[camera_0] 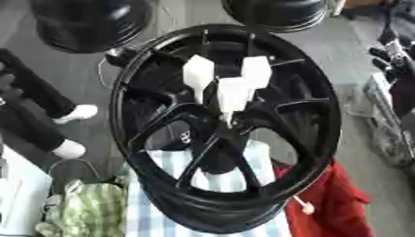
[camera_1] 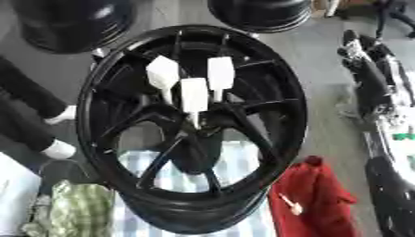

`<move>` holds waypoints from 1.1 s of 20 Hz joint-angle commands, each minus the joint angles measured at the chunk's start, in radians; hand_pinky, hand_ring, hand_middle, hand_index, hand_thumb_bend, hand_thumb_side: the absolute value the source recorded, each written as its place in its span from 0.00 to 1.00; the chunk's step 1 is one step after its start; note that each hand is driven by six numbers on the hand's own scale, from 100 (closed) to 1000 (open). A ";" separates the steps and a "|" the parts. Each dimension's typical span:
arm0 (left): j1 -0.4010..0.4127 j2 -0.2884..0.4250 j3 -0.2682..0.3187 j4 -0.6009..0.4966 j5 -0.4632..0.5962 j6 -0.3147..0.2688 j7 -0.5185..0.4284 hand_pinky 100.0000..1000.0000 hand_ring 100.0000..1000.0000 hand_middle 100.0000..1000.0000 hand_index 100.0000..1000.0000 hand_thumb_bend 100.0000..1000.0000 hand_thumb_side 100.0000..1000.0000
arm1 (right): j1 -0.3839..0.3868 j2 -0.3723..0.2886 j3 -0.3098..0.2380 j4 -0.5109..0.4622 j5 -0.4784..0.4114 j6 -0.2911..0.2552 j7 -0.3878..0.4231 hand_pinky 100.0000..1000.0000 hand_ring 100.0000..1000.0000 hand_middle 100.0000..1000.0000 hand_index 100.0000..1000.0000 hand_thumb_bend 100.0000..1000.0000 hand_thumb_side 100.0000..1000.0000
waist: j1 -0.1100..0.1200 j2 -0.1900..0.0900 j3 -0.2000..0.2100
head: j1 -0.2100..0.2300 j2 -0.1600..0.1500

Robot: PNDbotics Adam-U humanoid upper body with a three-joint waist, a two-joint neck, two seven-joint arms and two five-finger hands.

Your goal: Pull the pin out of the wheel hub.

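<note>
Left eye view: The wheel [camera_0: 223,125] lies flat on a checked cloth [camera_0: 154,208], with its spoked face to the camera. Three white pins [camera_0: 233,95] sit in the hub at the wheel's centre, their thin shafts meeting there and their chunky cube-shaped heads fanned up and outward. Another small white piece [camera_0: 302,204] lies on a red cloth [camera_0: 324,199] at the lower right. The left hand is not seen.

Right eye view: A dark limb with pale parts, probably the right arm [camera_1: 366,69], runs down the right edge, well apart from the pins. Whether its fingers are apart or together cannot be told.

Assessment: The pins look light, stiff and smooth. The cube-shaped head is the best hold, pinched across its faces and drawn along the shaft. The wheel looks heavy, though it could rock.
</note>
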 commanded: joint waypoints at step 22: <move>-0.036 0.032 0.013 -0.027 -0.004 -0.002 0.006 0.65 0.72 0.71 0.76 0.24 0.70 | -0.018 -0.022 -0.014 -0.010 0.000 0.000 -0.005 0.91 0.76 0.78 0.75 0.20 0.31 | -0.001 -0.012 -0.012 | 0.003 0.006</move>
